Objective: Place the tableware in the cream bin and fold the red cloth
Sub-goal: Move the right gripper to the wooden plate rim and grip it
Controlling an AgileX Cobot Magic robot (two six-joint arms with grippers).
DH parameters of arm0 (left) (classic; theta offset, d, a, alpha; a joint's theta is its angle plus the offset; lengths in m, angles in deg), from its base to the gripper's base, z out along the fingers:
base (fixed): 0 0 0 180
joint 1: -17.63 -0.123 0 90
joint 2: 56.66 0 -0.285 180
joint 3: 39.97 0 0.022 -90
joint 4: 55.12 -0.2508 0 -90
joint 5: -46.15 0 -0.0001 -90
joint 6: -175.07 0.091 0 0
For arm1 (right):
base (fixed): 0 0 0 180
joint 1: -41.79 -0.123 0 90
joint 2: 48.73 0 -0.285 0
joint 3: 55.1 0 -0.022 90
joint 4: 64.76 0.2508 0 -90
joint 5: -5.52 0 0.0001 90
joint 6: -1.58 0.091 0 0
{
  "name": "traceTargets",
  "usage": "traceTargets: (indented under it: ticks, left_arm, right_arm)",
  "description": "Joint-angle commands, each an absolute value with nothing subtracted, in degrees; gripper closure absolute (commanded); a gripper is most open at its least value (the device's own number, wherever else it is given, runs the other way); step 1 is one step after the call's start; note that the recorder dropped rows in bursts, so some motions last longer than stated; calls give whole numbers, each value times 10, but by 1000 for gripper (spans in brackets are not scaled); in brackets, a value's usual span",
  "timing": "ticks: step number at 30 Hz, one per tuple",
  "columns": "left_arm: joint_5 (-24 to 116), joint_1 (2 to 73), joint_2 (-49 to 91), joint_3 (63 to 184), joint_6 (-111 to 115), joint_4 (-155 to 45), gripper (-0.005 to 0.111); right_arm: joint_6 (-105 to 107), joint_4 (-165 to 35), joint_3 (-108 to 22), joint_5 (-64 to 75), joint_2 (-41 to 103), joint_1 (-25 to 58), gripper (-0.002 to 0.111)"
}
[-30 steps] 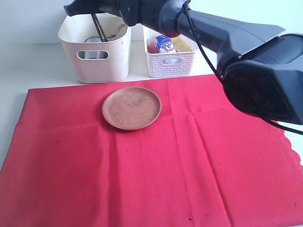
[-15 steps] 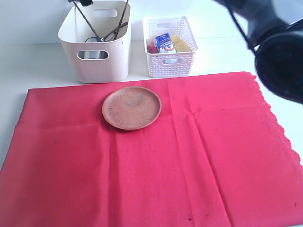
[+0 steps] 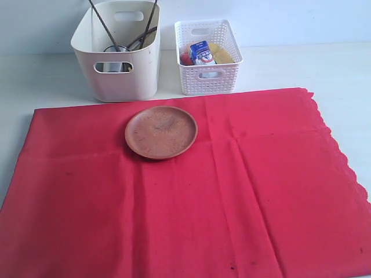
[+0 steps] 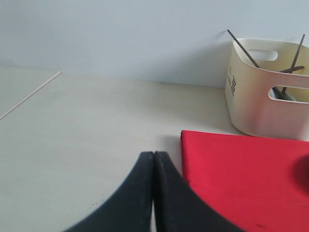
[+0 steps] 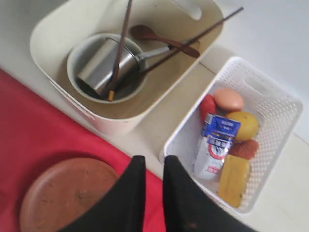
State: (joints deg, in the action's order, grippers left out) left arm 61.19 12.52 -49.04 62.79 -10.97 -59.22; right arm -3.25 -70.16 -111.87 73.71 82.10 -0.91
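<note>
Mostly red cloth (image 3: 174, 202) on pale tabletop (image 3: 40, 78)

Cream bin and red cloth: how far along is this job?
Done: bowl, steel cup, wooden spoon and chopsticks sit in the cream bin. In hand: nothing; the left gripper and right gripper are empty. Left: the clay plate lies on the flat, unfolded red cloth.

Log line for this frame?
plate: on red cloth, cloth unfolded | cream bin: bowl, steel cup, spoon, chopsticks inside | left fingers: shut, empty | right fingers: slightly apart, empty
</note>
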Motion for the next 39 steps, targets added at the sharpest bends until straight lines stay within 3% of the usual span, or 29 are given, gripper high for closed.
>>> traceTargets:
  ticks: [1,20,29,33,36,39]
  left_arm:
    - [609,123,-489,628,-111,-590,105]
    - [609,123,-489,628,-111,-590,105]
    - [609,123,-489,628,-111,-590,105]
    - [609,123,-489,628,-111,-590,105]
    - [609,123,-489,628,-111,-590,105]
    - [609,123,-489,628,-111,-590,105]
  right_arm:
    - [-17,-727,-1120,755,804,-8,108]
    - [-48,-712,-882,713,753,-8,108]
    - [-48,-672,-728,610,752,71,108]
    - [-131,-554,-660,525,752,91,108]
    - [-248,-354,-617,443,758,109,108]
    - [-349,-157,-613,475,804,137,108]
